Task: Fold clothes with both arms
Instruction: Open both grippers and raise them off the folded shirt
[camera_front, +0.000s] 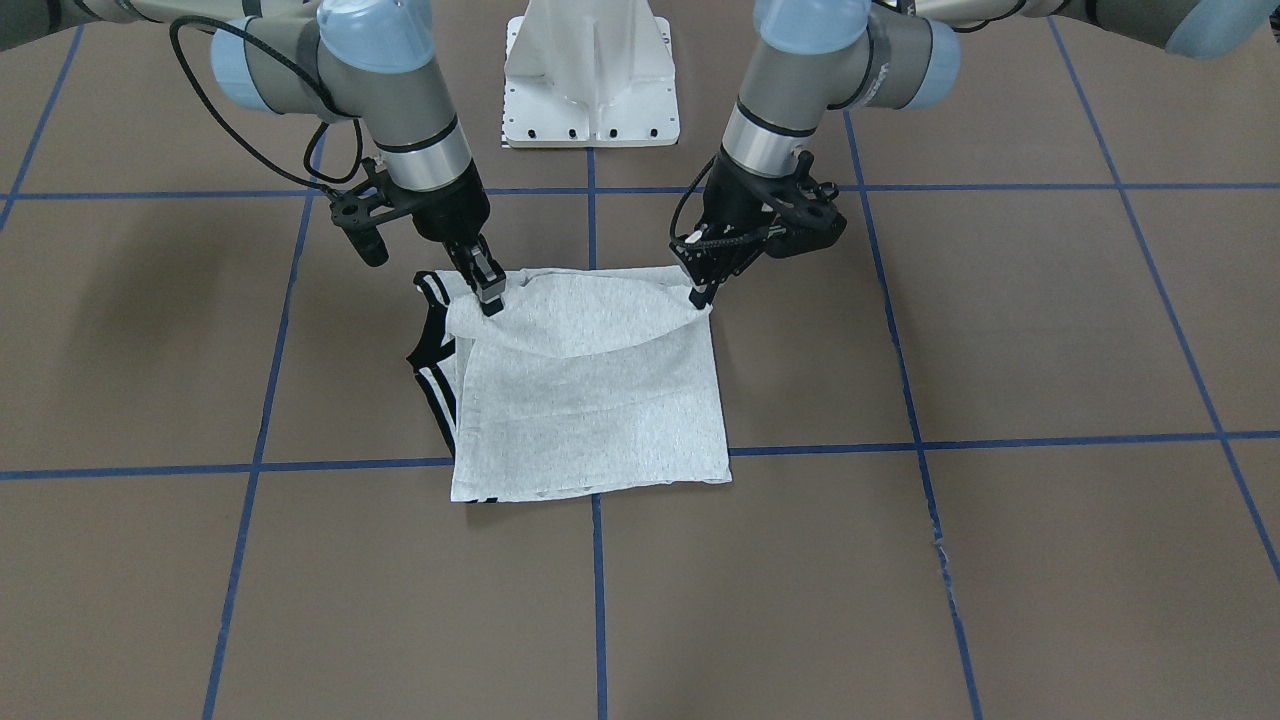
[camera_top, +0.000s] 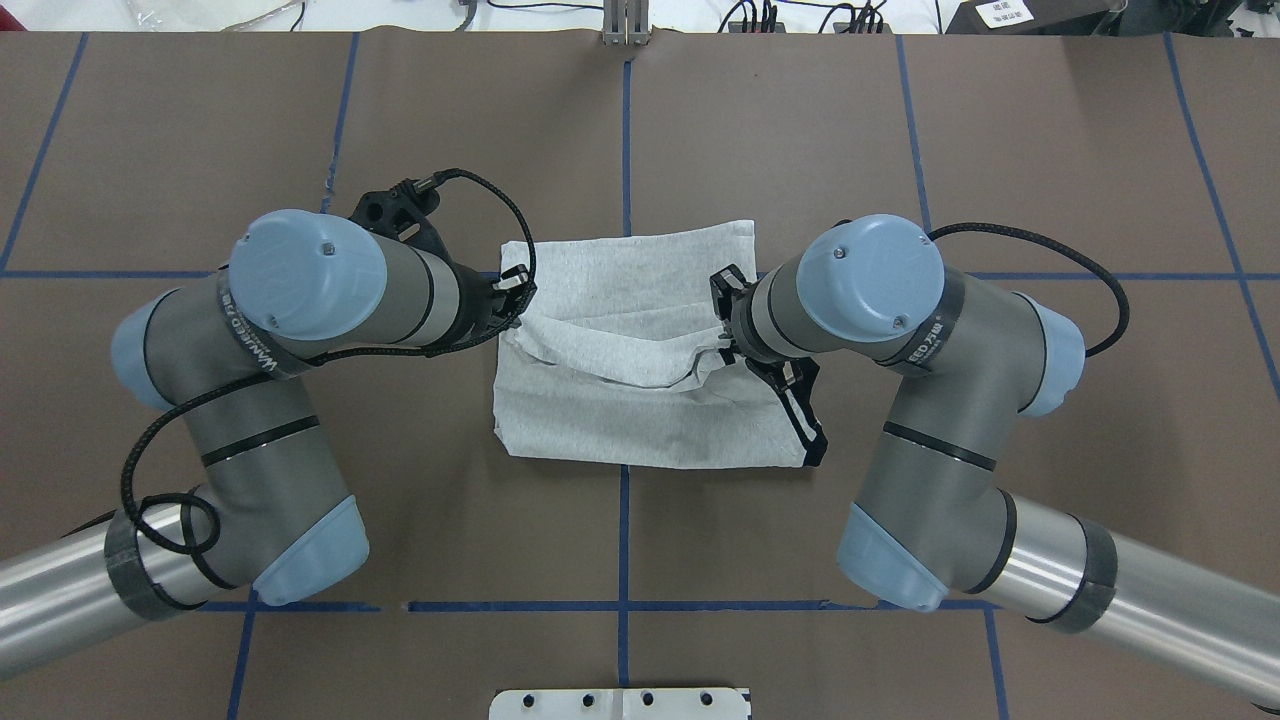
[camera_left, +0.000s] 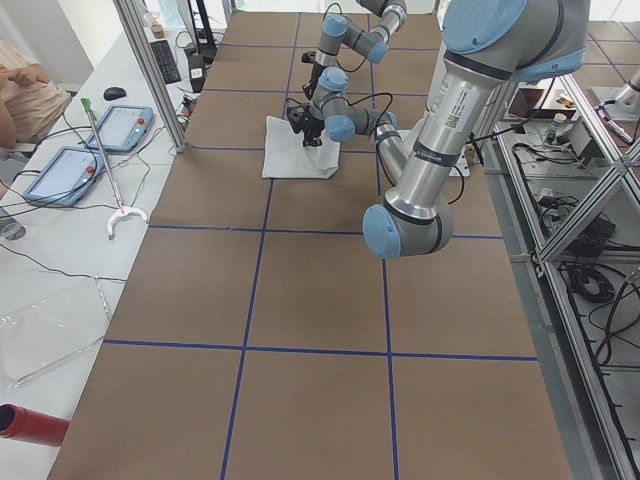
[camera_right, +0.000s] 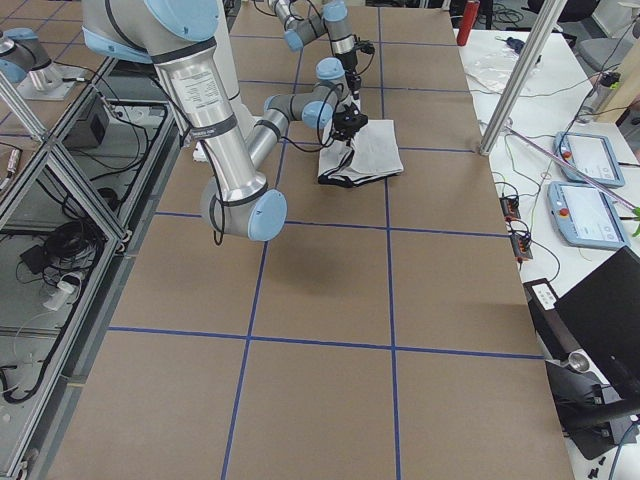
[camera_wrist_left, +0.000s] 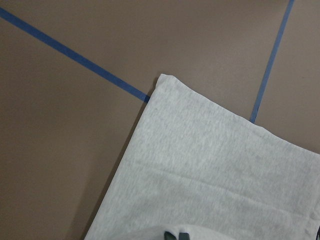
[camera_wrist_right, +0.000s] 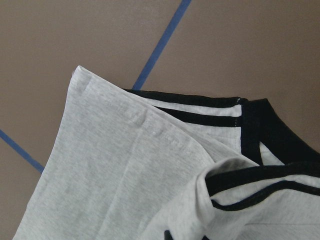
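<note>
The grey shirt (camera_front: 590, 400) sits half folded in the middle of the table (camera_front: 1000, 550). The left gripper (camera_front: 700, 297) and right gripper (camera_front: 491, 300) each have their jaws pinched shut on a corner of its raised edge. I'd carry both corners over level and together so the fold lands square.

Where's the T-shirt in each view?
Front-facing: T-shirt at centre.
Overhead: centre.
Exterior left: top centre, far down the table.
Exterior right: top centre.
Left wrist: lower right, plain grey.
Right wrist: lower half, black stripes showing.
Shared landmark: the blue tape line running under the T-shirt.
</note>
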